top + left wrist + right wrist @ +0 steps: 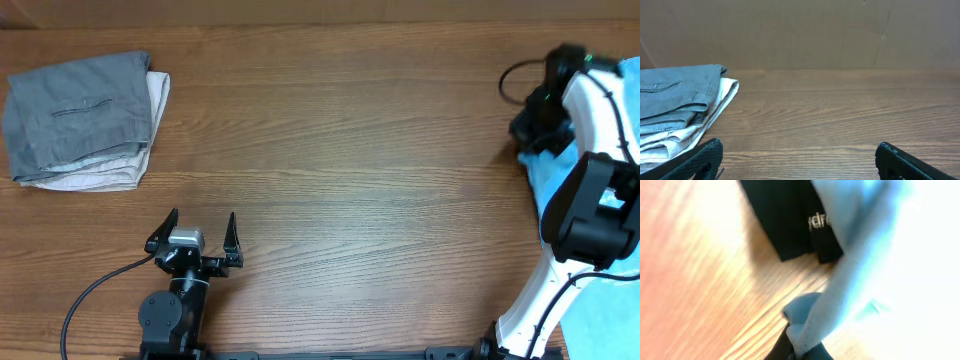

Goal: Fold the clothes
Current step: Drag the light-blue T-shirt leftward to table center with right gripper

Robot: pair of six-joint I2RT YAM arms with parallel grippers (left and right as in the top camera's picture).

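On the brown wooden tabletop, the light blue cotton T-shirt lies at 3 o'clock, a fold clamped in the jaws of the right gripper. The left gripper sits at 7 o'clock, jaws apart.

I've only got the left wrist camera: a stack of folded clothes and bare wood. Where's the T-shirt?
Observer: The T-shirt lies at the right edge of the table.
Operator: Is anything holding it?
Observer: Yes, the right gripper is shut on a bunched fold of it.
Operator: Anything else there?
Observer: A black cloth with white lettering lies beside the shirt.
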